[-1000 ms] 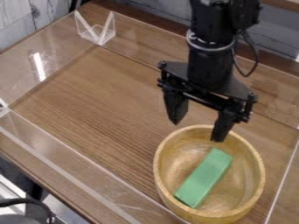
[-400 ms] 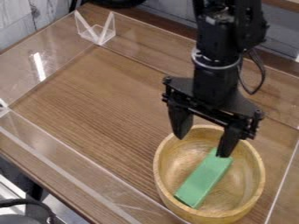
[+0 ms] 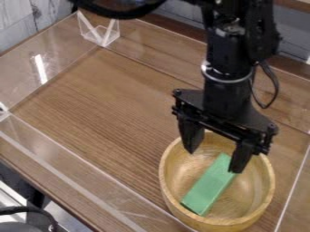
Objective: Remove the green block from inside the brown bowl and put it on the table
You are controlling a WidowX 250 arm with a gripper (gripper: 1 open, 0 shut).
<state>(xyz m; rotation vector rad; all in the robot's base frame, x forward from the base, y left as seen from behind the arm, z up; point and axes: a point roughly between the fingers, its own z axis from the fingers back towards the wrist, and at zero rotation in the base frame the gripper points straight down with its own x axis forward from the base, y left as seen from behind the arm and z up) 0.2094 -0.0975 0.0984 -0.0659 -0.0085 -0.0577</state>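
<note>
The green block lies flat inside the brown bowl, slanting from the bowl's middle toward its near rim. The bowl stands on the wood-grain table at the lower right. My gripper hangs straight down over the bowl's far half, open, with one finger near the far-left rim and the other finger just above the block's upper end. Nothing is held between them.
Low clear plastic walls edge the tabletop on the left and near sides. A small clear stand sits at the far left corner. The black arm rises from the gripper toward the top right.
The gripper has shifted toward the camera and slightly lower, from the bowl's far rim to over the bowl's inside. It stayed open. The block has not moved.
</note>
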